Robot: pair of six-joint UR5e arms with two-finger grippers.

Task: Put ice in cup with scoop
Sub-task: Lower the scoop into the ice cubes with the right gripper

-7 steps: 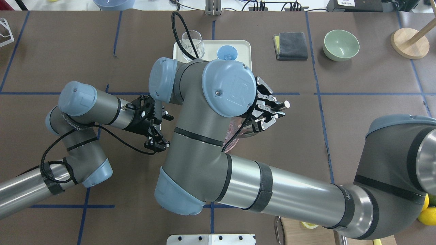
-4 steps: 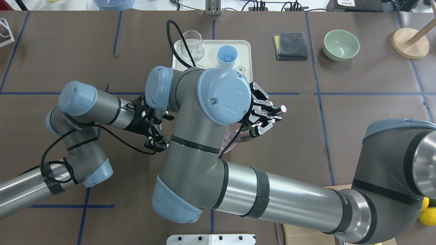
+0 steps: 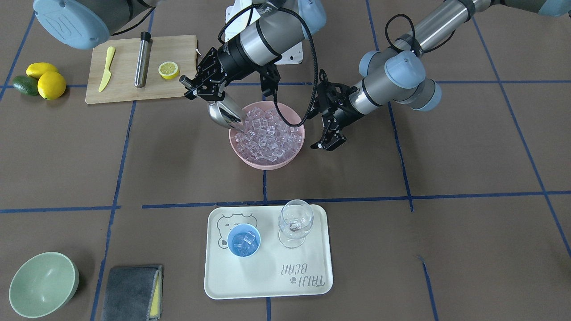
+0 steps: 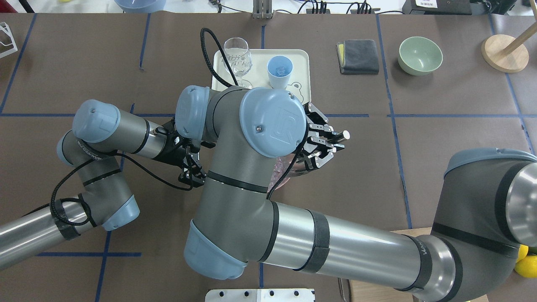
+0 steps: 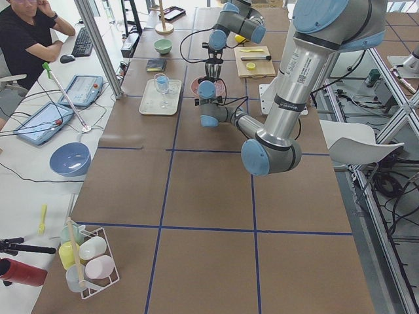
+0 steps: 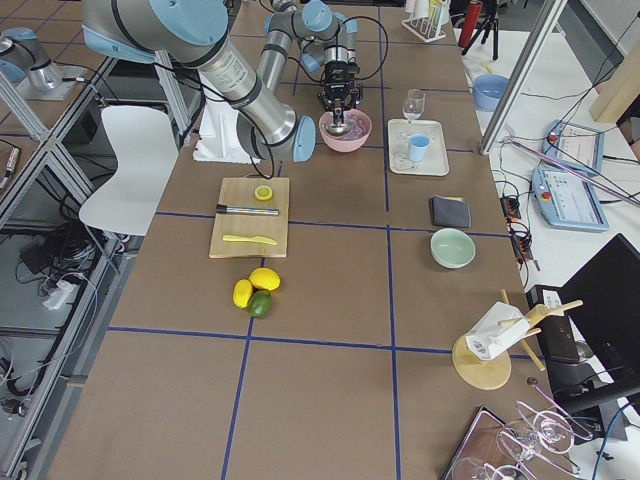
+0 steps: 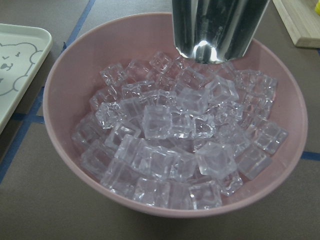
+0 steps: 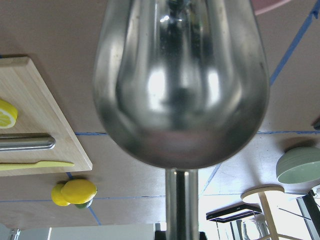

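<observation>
Right gripper (image 3: 200,88) is clamped tight on the scoop (image 3: 225,115) handle. The scoop's mouth tilts down over the pink bowl's (image 3: 266,164) rim, right at the ice (image 3: 267,136). Left gripper (image 3: 328,120) hangs just beside the bowl's opposite edge, jaws spread, holding nothing. Bare brown table (image 3: 446,147) separates the bowl from the tray (image 3: 267,285), where the cup (image 3: 243,240) sits with a few cubes in it.

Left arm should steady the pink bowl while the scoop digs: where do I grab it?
Take the pink bowl by its rim on the side facing the left gripper, fingers coming down from above, one inside the wall, one outside. The thin, flared rim stands open, and the scoop is at the opposite edge. With ice close under the rim, probably pinch shallow.
</observation>
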